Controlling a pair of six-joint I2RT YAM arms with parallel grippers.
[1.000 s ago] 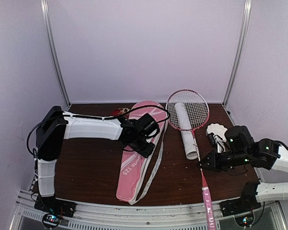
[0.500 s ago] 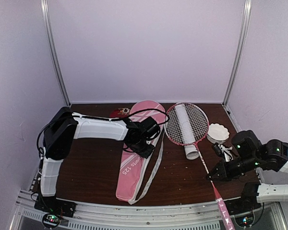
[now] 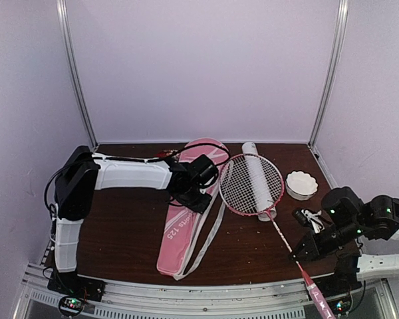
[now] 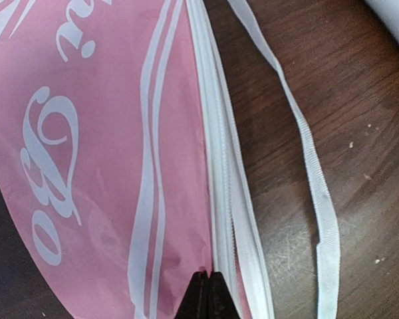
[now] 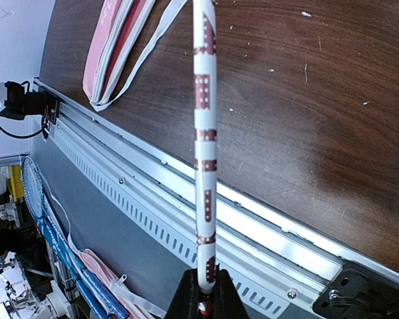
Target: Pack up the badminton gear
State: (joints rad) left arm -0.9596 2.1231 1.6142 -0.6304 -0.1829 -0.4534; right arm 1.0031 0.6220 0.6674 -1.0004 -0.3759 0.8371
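Note:
The pink racket-shaped bag lies lengthwise in the middle of the table. My left gripper rests on its upper part. In the left wrist view the jaws are shut on the bag's pink fabric, right beside the white zipper edge. My right gripper is shut on one racket's shaft, just above the handle, which sticks out past the table's front rail. The racket's head lies over the long white tube. A small white bowl sits at the right. No second racket shows on the table.
The bag's loose white strap trails on the brown table to the bag's right and shows in the left wrist view. A metal rail runs along the table's front edge.
My right gripper has pulled the racket toward the near right. Its head slid nearer and leftward over the tube, and the handle now overhangs the front edge. The bag shifted slightly.

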